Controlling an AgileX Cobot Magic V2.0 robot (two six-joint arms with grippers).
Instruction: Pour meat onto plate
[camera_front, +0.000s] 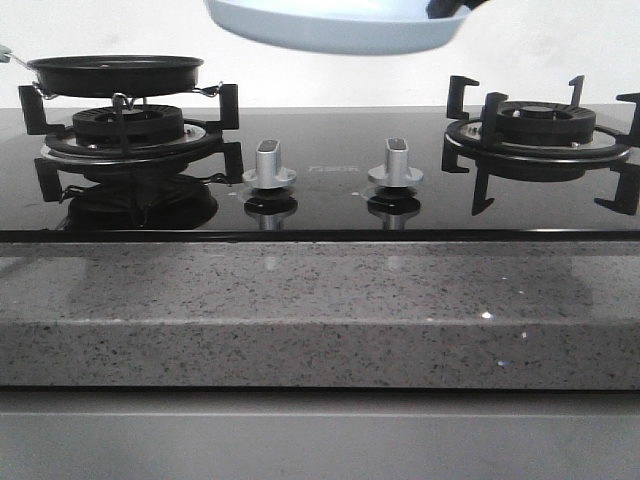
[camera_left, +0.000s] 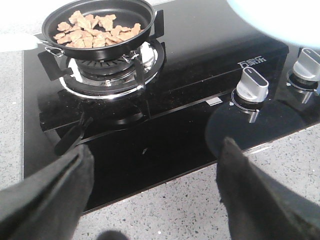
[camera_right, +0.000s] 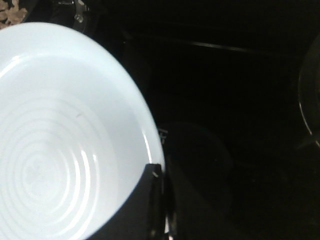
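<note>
The meat (camera_left: 95, 30) is many small golden-brown pieces lying in a black frying pan (camera_front: 115, 73) (camera_left: 140, 20) on the left burner. The pale-blue plate (camera_front: 335, 28) (camera_right: 55, 135) hangs high over the middle of the stove, empty inside. My right gripper (camera_right: 159, 172) is shut on the plate's rim; in the front view only its dark tip (camera_front: 447, 8) shows at the plate's right edge. My left gripper (camera_left: 152, 162) stands open over the stove's front edge, nothing between its fingers, well short of the pan.
The black glass stove (camera_front: 330, 205) has two silver knobs (camera_front: 269, 165) (camera_front: 396, 163) in the middle and a bare right burner (camera_front: 540, 130). A speckled grey stone counter (camera_front: 320, 310) runs along the front.
</note>
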